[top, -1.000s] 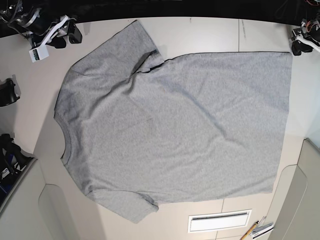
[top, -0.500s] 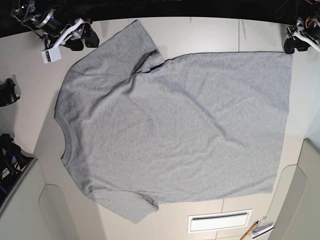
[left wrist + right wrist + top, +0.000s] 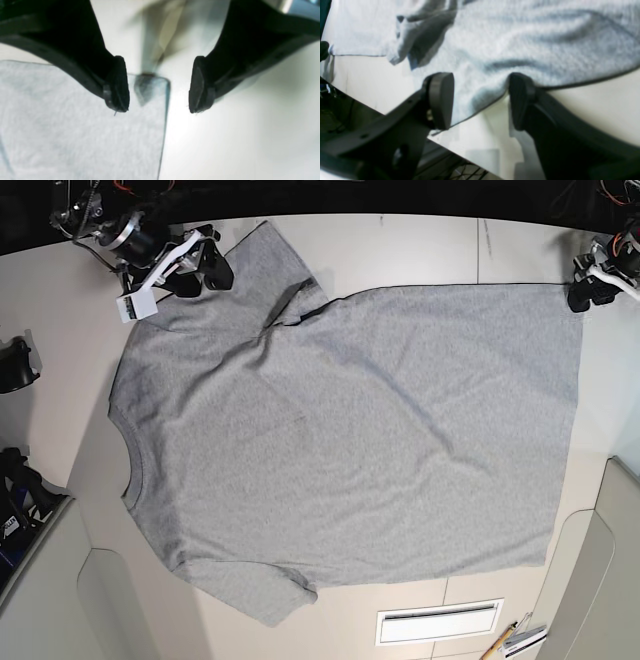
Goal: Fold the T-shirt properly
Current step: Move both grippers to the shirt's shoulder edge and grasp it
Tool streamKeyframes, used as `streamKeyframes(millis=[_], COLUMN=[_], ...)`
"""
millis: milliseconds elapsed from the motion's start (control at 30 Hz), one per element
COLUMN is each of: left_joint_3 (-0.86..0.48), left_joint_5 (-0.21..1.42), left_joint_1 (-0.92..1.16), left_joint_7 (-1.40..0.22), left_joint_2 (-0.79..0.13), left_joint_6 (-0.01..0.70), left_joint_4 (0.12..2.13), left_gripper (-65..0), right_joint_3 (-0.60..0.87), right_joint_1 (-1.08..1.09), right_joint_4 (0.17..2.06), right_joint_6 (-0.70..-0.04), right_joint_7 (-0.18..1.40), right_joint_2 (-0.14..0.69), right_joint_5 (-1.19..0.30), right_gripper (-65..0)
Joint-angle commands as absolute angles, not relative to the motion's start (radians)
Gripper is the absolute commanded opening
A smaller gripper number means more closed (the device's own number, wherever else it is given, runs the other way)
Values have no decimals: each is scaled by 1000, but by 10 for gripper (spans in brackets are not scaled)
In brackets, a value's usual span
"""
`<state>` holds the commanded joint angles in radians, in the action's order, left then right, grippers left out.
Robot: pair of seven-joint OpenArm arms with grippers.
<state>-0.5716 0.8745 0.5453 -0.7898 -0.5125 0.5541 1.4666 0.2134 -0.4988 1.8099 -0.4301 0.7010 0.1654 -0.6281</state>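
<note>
T-shirt [image 3: 350, 440] lay flat on the table [image 3: 420, 245]. Left gripper [image 3: 158, 95] was open over the hem corner; right gripper [image 3: 480, 100] open at the sleeve edge. Soft, light fabric, likely droops; pinch edges.

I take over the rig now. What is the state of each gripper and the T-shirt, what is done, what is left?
Left gripper: open, over a hem corner of the T-shirt, holding nothing.
Right gripper: open, fingers astride the sleeve edge, not closed on it.
T-shirt: spread flat on the table, plain side up, neck toward the right arm's side.
Done: no fold.
Left: grasp, then every fold.
</note>
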Motion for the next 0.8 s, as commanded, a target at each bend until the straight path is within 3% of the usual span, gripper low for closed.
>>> streamKeyframes(millis=[500,633,800], left_joint_3=[-527,-455,-429], left_joint_5=[849,848,841], left_joint_1=[519,519,518], left_joint_7=[-829,-872,-842], left_joint_2=[-513,-513,-513], left_joint_6=[554,554,554], left_joint_4=[1467,1467,1467], left_gripper=[-244,-445,-589], right_joint_3=[156,101,94], right_joint_1=[-490,-488,-484], right_joint_4=[1810,1810,1810], right_joint_6=[-430,-430,-430], right_joint_7=[701,696,665], right_joint_2=[165,165,165], right_joint_5=[-625,-554,-501], right_gripper=[-315,-463,-574])
